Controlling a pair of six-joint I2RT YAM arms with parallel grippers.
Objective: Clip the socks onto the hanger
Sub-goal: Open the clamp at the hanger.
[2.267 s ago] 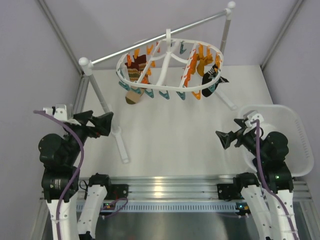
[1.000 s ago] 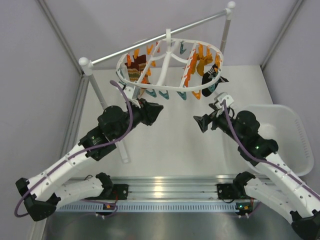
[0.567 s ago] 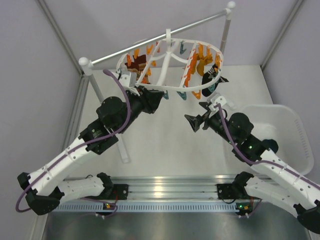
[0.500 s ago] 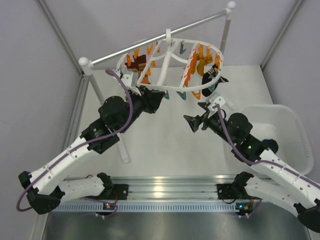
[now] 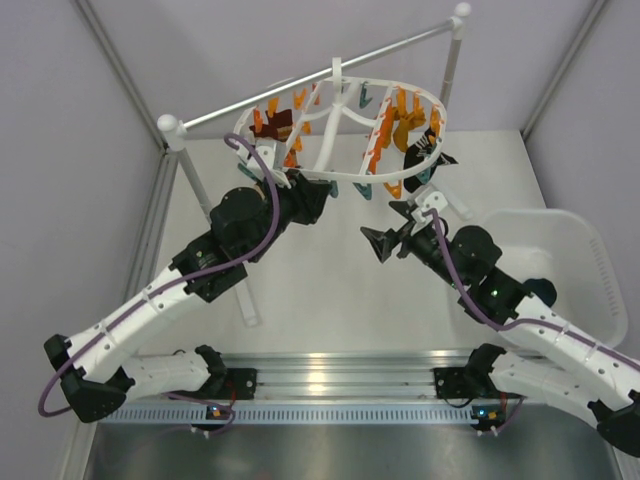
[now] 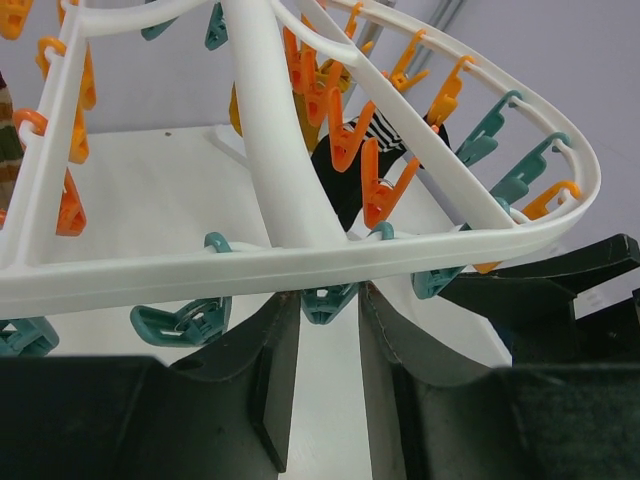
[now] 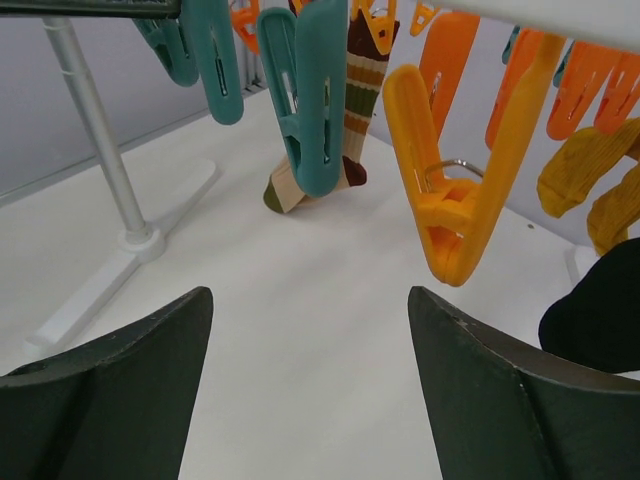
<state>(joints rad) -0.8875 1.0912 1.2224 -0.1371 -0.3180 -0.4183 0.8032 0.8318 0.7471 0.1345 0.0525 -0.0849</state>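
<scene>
The white oval hanger [image 5: 300,176] hangs from a rod, ringed with orange and teal clips. One dark sock [image 5: 419,160] is clipped at its right end and also shows in the left wrist view [image 6: 338,190]. My left gripper [image 5: 312,200] is up at the hanger's near rim [image 6: 150,268]. Its fingers [image 6: 282,345] stand a narrow gap apart with a teal clip [image 6: 328,302] at their tips; contact is not clear. My right gripper [image 5: 372,243] is wide open and holds nothing [image 7: 310,300], just below an orange clip [image 7: 470,205] and a teal clip [image 7: 312,100].
A maroon-striped sock [image 7: 362,90] and a mustard sock [image 5: 405,118] hang from the hanger. The rod stand's post [image 5: 197,185] and foot [image 7: 120,250] are at the left. A white basket [image 5: 590,250] sits at the right, with a dark shape [image 5: 541,290] inside behind my right arm.
Both arms unfolded and reached toward the hanger. In the last second my left gripper moved across to the near rim, and my right gripper slid left beneath the clips.
</scene>
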